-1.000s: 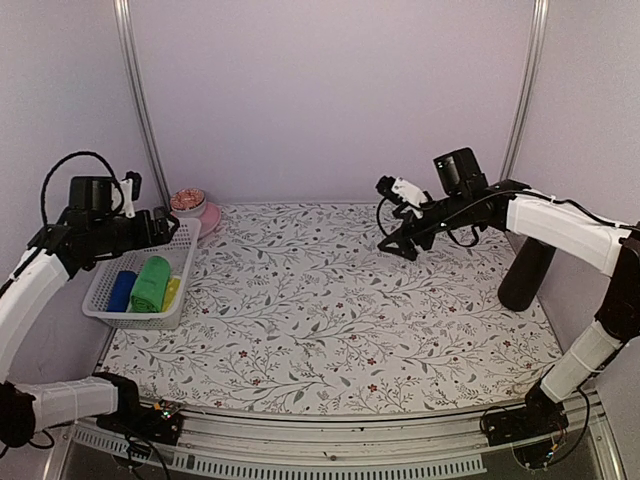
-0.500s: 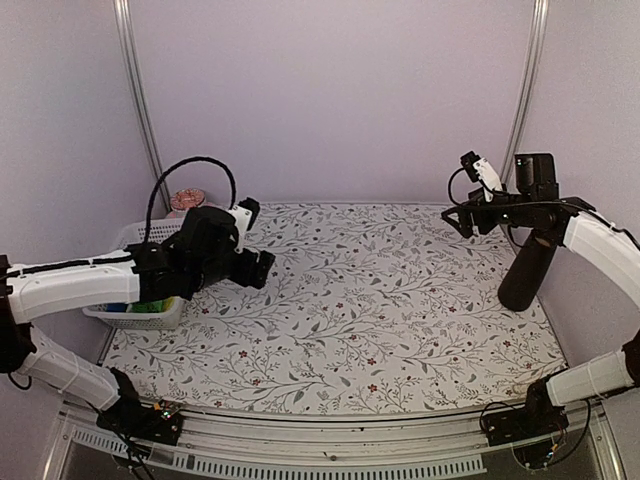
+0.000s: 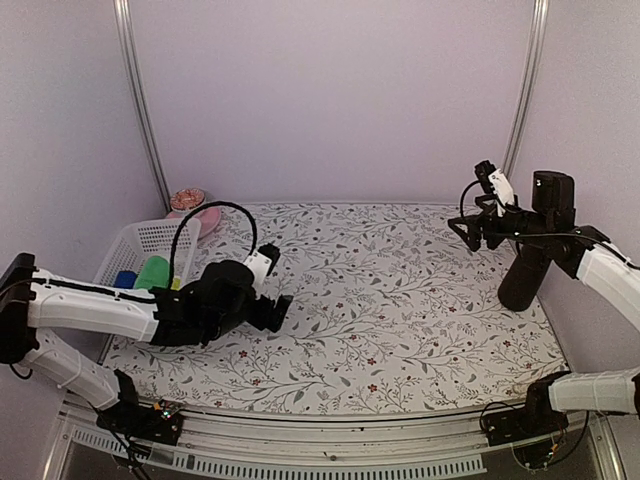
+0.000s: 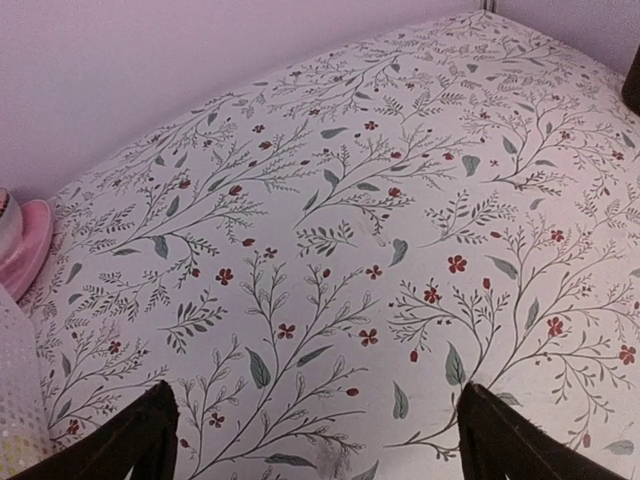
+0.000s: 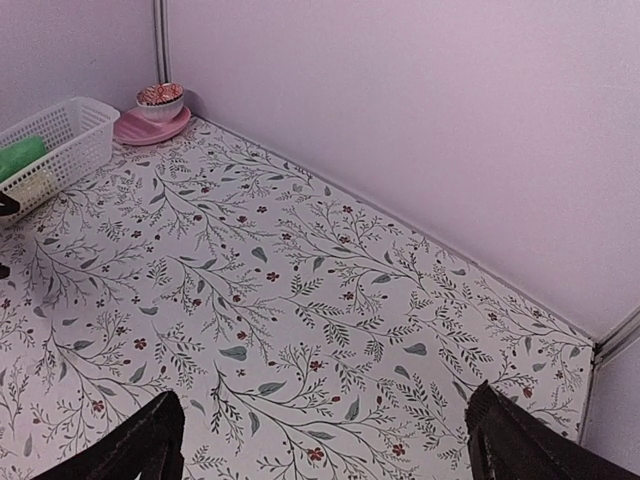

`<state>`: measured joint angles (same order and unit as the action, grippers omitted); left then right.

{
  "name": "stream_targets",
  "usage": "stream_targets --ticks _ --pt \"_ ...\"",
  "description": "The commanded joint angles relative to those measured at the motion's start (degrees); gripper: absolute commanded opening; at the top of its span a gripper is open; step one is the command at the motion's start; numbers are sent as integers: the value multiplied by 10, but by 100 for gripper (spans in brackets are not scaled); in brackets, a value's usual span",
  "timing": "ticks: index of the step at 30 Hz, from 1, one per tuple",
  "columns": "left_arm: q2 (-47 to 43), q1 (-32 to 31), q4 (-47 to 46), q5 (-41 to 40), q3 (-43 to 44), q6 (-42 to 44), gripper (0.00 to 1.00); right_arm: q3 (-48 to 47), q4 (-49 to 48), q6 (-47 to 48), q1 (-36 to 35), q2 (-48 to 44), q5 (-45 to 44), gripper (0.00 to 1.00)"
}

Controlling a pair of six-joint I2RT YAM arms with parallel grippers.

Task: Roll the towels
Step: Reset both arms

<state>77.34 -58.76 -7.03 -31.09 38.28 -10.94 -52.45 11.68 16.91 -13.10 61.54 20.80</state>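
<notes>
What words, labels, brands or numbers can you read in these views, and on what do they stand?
None can be read.
The table cover carries only a floral print.
The basket, the green towel and the pink bowl show no lettering.
Any marking on the left arm or right arm is too small to tell.

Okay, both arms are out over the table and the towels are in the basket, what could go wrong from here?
1. The left arm lies low beside the white basket; swinging back for the green towel could shove the basket into the pink dish behind it.
2. The black cable looping above that arm might snag the basket rim.
3. The green towel sits packed against a blue roll, so the open left gripper may grab both.
</notes>
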Motion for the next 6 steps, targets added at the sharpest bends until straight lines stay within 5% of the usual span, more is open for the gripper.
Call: stream_targets --ticks 1,6 --pt "11 -16 -75 -24 -7 22 97 15 -35 -5 -2 5 22 99" --pt "12 -23 -105 -13 -24 31 97 14 -39 -2 -2 17 2 99"
